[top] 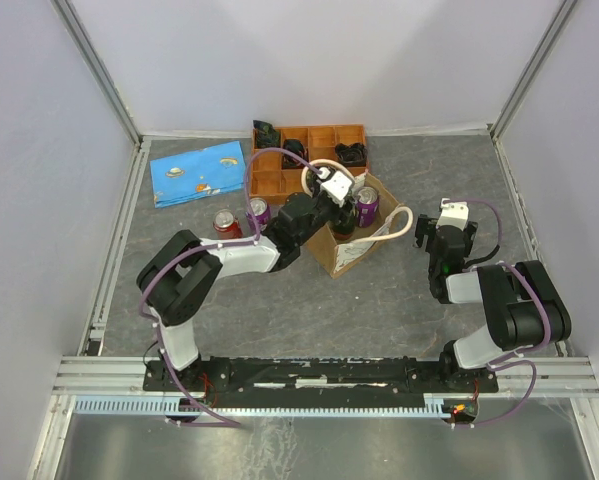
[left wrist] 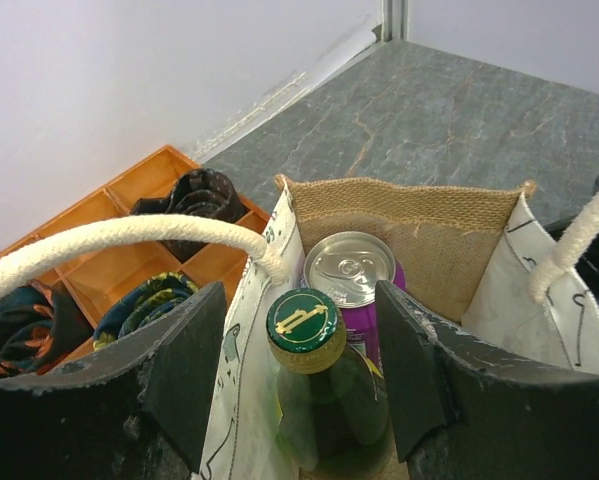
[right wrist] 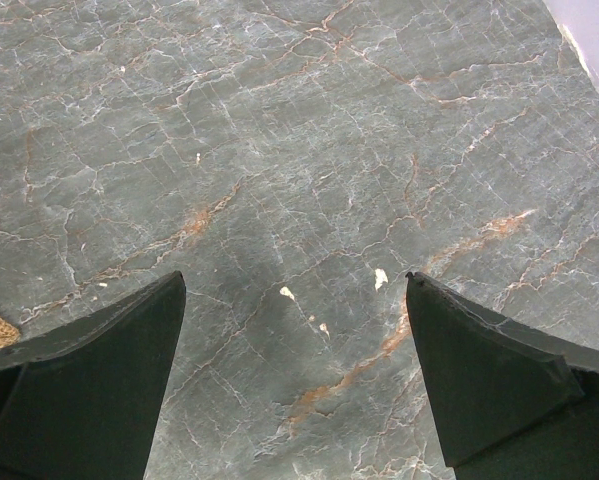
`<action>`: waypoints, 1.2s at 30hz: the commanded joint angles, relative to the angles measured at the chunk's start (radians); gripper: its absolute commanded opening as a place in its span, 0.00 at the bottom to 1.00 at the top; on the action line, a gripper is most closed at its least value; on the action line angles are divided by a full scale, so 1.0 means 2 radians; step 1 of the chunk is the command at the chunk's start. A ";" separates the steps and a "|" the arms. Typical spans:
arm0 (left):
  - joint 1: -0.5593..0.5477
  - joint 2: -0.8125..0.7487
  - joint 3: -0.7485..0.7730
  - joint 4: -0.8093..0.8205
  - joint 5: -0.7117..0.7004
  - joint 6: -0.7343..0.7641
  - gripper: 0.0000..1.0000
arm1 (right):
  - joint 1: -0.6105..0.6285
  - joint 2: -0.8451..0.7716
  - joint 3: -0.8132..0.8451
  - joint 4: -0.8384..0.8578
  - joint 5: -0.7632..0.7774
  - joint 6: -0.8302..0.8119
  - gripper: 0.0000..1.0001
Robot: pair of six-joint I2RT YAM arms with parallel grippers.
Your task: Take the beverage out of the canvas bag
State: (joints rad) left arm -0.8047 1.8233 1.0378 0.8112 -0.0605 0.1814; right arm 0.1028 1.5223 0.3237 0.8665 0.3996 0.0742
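Reach step: left gripper (left wrist: 299, 300) spread astride bottle (left wrist: 324, 405) neck inside bag (left wrist: 419, 215), can (left wrist: 351, 265) behind. Next: squeeze neck, lift straight up. Right gripper (right wrist: 294, 295) spread, idle over table (right wrist: 329, 150).

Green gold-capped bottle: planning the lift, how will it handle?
The green gold-capped bottle looks like glass: probably stiff, heavyish, slick. Tall and narrow, it may tip against the purple can beside it. The tan canvas bag could drag along.
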 commanded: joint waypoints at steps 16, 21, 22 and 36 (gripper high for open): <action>-0.001 0.027 0.036 0.010 -0.020 0.009 0.03 | -0.001 -0.005 0.013 0.016 -0.003 0.003 0.99; -0.001 -0.006 0.039 0.007 -0.013 0.009 0.03 | -0.001 -0.004 0.013 0.016 -0.003 0.003 0.99; -0.001 -0.014 0.042 0.009 -0.011 0.013 0.03 | -0.001 -0.005 0.013 0.016 -0.003 0.003 0.99; -0.001 -0.072 0.157 0.048 0.019 0.045 0.03 | -0.001 -0.004 0.013 0.016 -0.003 0.002 0.99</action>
State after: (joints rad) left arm -0.8089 1.8206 1.2263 0.6746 -0.0460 0.2138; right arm 0.1028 1.5223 0.3237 0.8669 0.3996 0.0742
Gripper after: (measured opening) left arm 0.380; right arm 0.991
